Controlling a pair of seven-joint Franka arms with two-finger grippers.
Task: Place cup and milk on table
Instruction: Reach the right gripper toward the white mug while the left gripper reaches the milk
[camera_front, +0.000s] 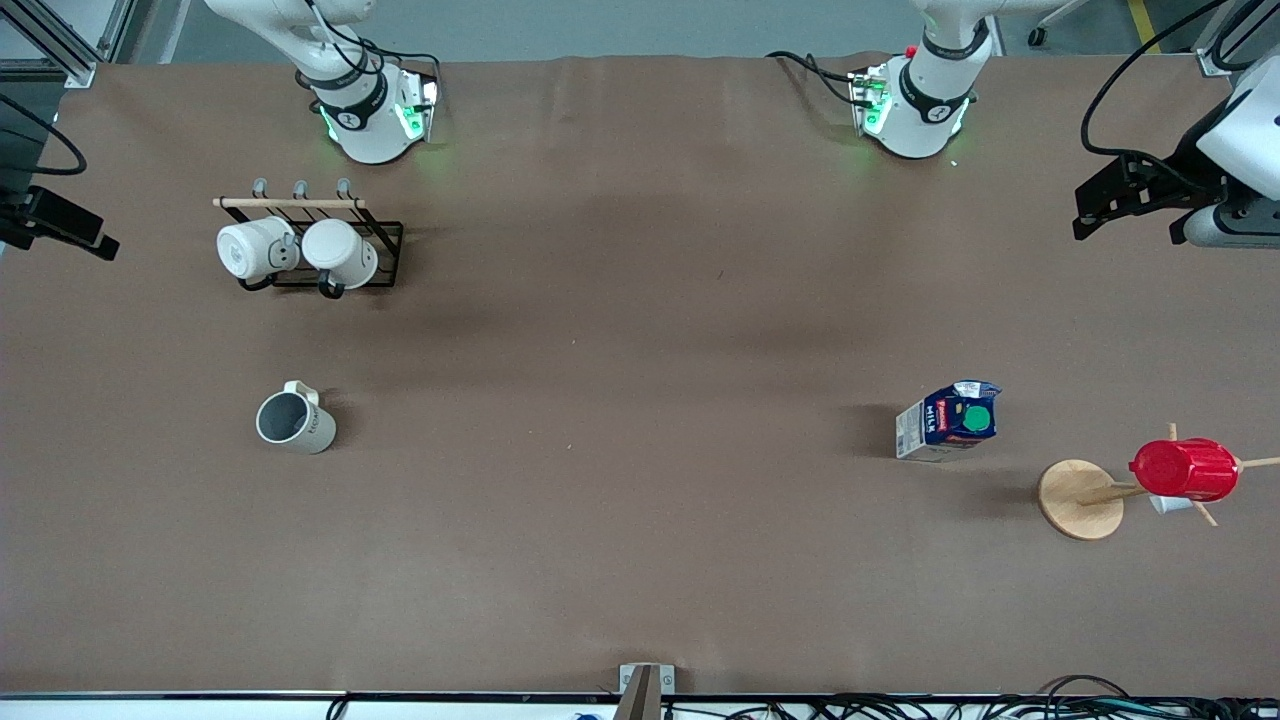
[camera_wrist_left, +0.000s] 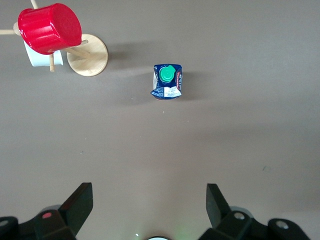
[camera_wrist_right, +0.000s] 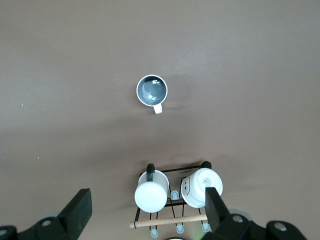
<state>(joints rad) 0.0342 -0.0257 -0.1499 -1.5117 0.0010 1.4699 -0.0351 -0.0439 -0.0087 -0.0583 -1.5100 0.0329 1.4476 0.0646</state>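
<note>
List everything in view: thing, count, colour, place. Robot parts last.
cup: 1, cream with grey inside, upright on the table, toward the right arm's end
milk: 1, blue top with green cap, upright on the table, toward the left arm's end
white mugs: 2, hanging on the black rack, near the right arm's base
red cup: 1, on the wooden stand, beside the milk
left gripper: fingers open, high over the table
right gripper: fingers open, high over the rack
</note>
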